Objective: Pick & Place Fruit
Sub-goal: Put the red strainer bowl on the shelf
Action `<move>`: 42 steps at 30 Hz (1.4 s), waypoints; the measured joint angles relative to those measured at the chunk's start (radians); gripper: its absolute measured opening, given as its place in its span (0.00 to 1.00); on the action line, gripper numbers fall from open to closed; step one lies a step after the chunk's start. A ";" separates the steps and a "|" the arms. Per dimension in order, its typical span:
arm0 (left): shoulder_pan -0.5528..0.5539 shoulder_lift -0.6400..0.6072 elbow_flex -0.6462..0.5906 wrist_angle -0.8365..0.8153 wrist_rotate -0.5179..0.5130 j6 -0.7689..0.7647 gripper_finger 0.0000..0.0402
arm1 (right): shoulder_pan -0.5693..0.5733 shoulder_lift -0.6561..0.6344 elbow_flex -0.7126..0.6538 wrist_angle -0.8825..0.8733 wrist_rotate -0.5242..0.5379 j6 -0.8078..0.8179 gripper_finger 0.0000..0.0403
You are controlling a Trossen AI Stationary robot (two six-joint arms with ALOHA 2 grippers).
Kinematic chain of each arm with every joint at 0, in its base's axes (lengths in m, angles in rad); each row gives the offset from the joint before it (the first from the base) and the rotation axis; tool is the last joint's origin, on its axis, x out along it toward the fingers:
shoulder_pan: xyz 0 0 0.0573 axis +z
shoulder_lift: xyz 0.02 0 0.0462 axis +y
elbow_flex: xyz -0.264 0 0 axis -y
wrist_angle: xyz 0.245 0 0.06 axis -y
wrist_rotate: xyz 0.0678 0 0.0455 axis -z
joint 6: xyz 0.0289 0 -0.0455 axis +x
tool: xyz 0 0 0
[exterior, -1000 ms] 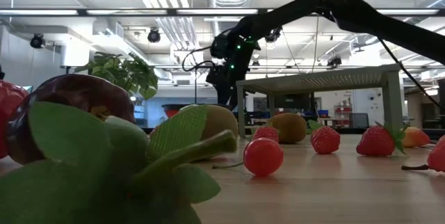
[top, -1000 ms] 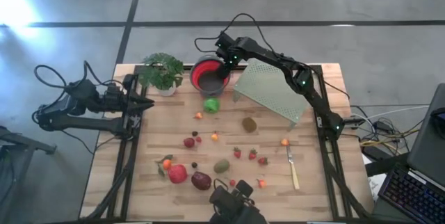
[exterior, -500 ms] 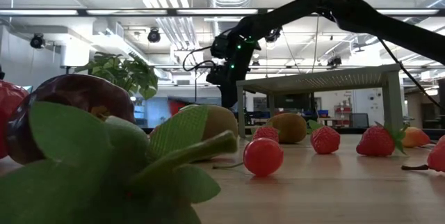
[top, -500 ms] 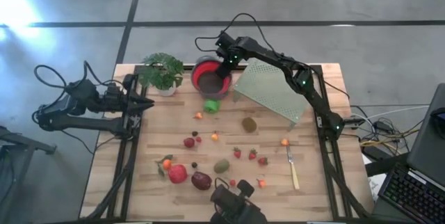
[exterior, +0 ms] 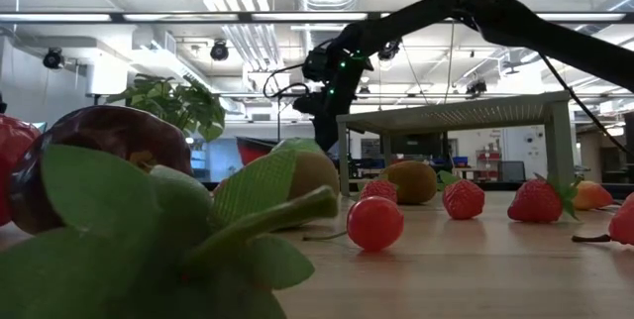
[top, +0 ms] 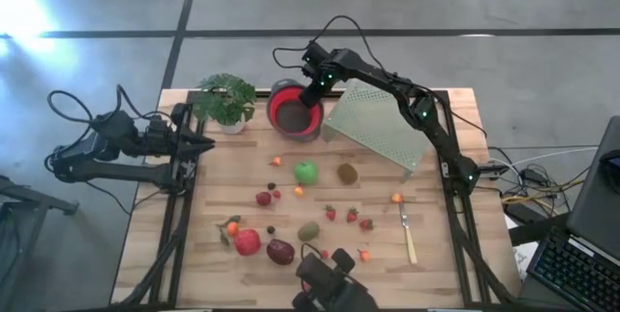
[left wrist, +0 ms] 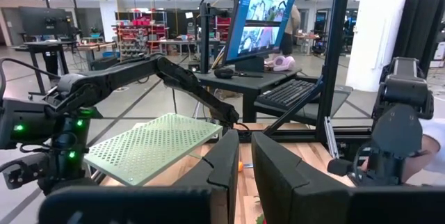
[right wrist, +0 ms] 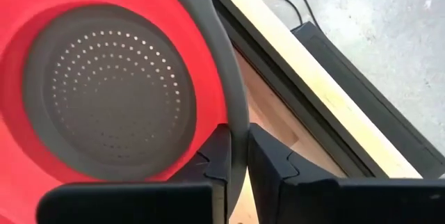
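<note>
My right gripper [top: 312,89] is shut on the rim of a red colander [top: 294,112] with a grey rim, at the table's far middle. A green apple [top: 306,171] lies loose on the wood, nearer than the colander. Two kiwis [top: 347,171] [top: 309,231], a red apple [top: 247,242], a maroon plum [top: 281,251], strawberries [top: 352,215] and small orange pieces [top: 396,197] are scattered over the near half. My left gripper [top: 201,144] waits slightly open at the table's left edge, touching nothing. My right gripper pinches the colander's grey rim [right wrist: 234,110] on its far right side, one finger [right wrist: 214,156] inside the bowl and one [right wrist: 270,163] outside. The fingers come from above, pointing down. The colander looks tilted in the low view [exterior: 255,150]. Whether it is off the table I cannot tell.
A leafy potted plant [top: 226,101] stands left of the colander. A pale green perforated rack [top: 376,126] on legs stands right of it. A slim knife [top: 408,234] lies at the near right. Bare wood lies between the colander and the fruit.
The green apple has rolled from beside the colander's near side toward the table's near edge and a little right. The colander has tipped and shifted slightly at my right gripper. The gripper has closed on the rim.
</note>
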 joint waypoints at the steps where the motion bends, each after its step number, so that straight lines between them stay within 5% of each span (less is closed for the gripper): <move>1: 0.000 0.000 0.000 0.000 0.000 0.000 0.12 | 0.000 -0.006 0.000 0.002 0.000 0.000 0.05; 42: 0.000 0.000 0.000 0.000 0.000 0.000 0.12 | -0.012 -0.068 -0.008 -0.010 -0.065 0.005 0.03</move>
